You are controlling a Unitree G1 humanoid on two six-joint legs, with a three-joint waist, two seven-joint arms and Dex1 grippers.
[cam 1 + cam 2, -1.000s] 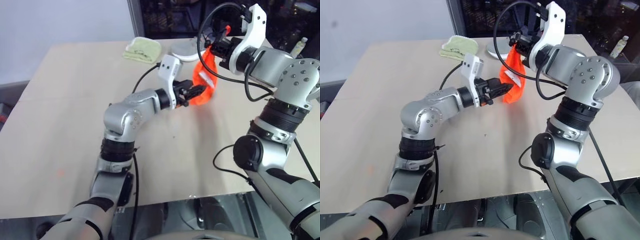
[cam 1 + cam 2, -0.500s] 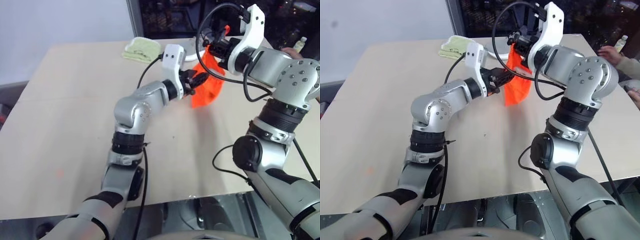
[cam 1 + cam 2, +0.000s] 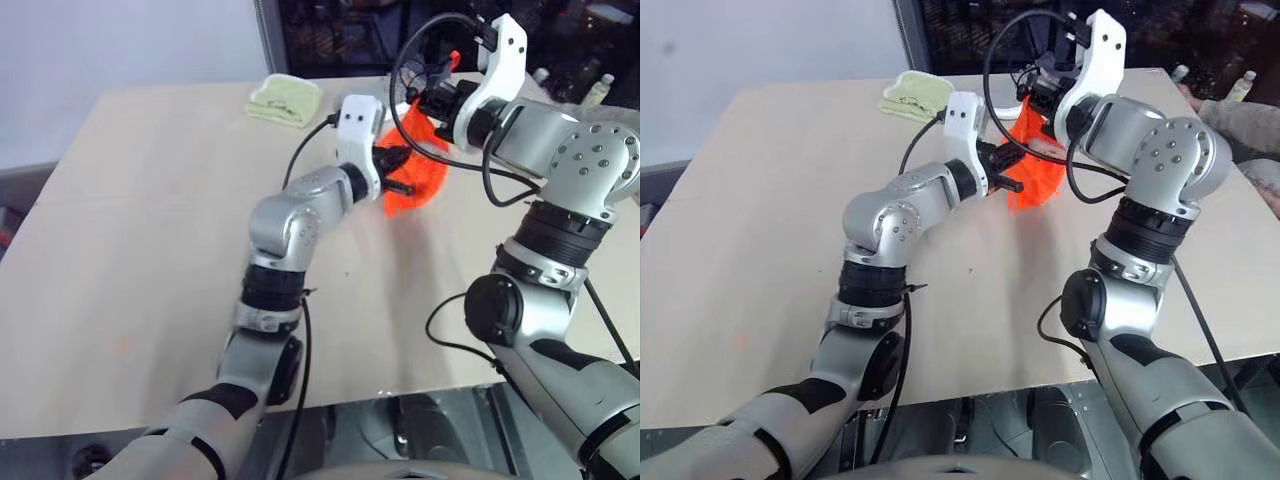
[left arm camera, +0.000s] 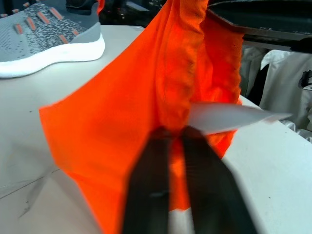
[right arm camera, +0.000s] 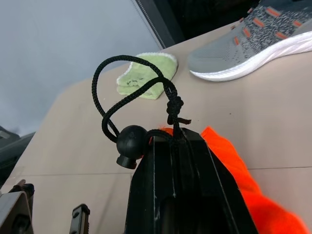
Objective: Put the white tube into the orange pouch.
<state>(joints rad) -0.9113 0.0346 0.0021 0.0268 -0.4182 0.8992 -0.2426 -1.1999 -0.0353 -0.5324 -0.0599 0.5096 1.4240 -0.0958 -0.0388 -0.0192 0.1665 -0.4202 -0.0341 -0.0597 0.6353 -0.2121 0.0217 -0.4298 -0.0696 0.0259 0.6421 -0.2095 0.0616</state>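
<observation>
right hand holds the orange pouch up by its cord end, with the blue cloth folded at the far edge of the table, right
Not quite: the folded cloth is light green, not blue, as the right wrist view shows. The rest stands: the right hand holds the orange pouch up by its cord end.

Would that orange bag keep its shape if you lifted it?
Probably not. The orange pouch hangs creased and sagging from the right gripper, so it looks floppy. It's likely light too: a pinch at its top near the black cord carries it.

A lab: bare plywood table point(image 3: 150, 200) beside a dark glass pane point(image 3: 330, 35).
</observation>
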